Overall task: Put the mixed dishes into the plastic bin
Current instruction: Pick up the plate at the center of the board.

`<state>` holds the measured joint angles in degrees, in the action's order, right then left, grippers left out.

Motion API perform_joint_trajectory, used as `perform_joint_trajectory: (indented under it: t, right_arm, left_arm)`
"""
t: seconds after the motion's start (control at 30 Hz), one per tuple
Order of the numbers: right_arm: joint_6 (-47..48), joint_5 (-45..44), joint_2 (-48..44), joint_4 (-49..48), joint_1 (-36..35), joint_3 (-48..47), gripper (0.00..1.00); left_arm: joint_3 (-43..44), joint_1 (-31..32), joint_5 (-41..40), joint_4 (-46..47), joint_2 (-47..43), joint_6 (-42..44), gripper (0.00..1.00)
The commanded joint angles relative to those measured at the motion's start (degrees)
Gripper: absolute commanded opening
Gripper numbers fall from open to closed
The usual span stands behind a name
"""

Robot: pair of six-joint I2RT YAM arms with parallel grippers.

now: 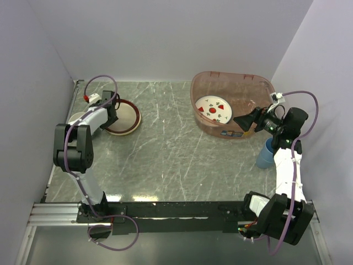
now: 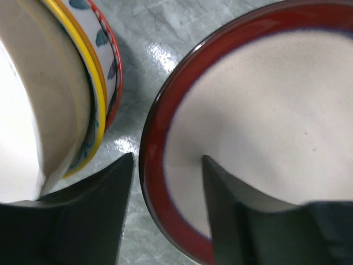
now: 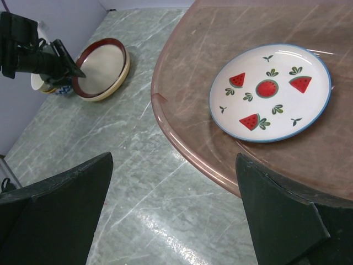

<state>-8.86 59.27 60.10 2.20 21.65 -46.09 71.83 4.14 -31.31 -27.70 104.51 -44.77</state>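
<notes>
Top view: the left gripper [image 1: 112,115] is at the red-rimmed plate's [image 1: 127,120] edge. The right gripper [image 1: 242,120], spread wide, hovers at the bin's [image 1: 231,75] rim.
Left wrist: parted jaws straddle that plate's rim, unclamped, with a bowl [image 2: 107,55] just left.
Right wrist: the white plate [image 3: 270,91] lies in the bin, ahead to the right.

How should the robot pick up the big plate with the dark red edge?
By its rim, from above. The red-rimmed plate lies flat and looks too wide to span, so pinch the raised edge, one finger inside, one outside. The left gripper straddles it that way, on the side nearest the bowl, where a gap leaves room.
</notes>
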Motion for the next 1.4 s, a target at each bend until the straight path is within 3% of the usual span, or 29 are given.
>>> perform_joint_trajectory:
  t: [0.0, 0.03, 0.23, 0.47, 0.77, 1.0, 1.37]
  right_arm:
    - [1.3, 0.41, -0.07, -0.7, 0.32, -2.78, 1.0]
    - [1.22, 0.33, -0.07, -0.7, 0.32, -2.87, 1.0]
    - [1.22, 0.24, -0.07, -0.7, 0.32, -2.78, 1.0]
    - [1.22, 0.41, -0.15, -0.79, 0.32, -2.87, 1.0]
    - [1.22, 0.5, -0.33, -0.7, 0.32, -2.87, 1.0]
    - [1.22, 0.5, -0.42, -0.7, 0.32, -2.87, 1.0]
    - [2.18, 1.03, -0.24, -0.09, 0.24, -2.87, 1.0]
  left_arm:
    - [-0.46, -1.06, 0.54, 3.27, -0.09, 1.44, 0.52]
    - [-0.81, -1.15, 0.72, 3.44, -0.27, 1.53, 0.45]
    - [-2.66, -1.51, 1.51, 4.76, -3.16, 2.76, 0.26]
    - [-5.82, -1.85, 2.74, 7.31, -8.88, 3.29, 0.12]
    - [-10.92, -3.52, 9.77, 11.43, -16.61, 3.55, 0.01]
    - [-17.33, -3.97, 17.85, 16.26, -23.19, 1.8, 0.01]
    - [-29.55, -12.74, 30.33, 29.61, -32.26, -1.54, 0.01]
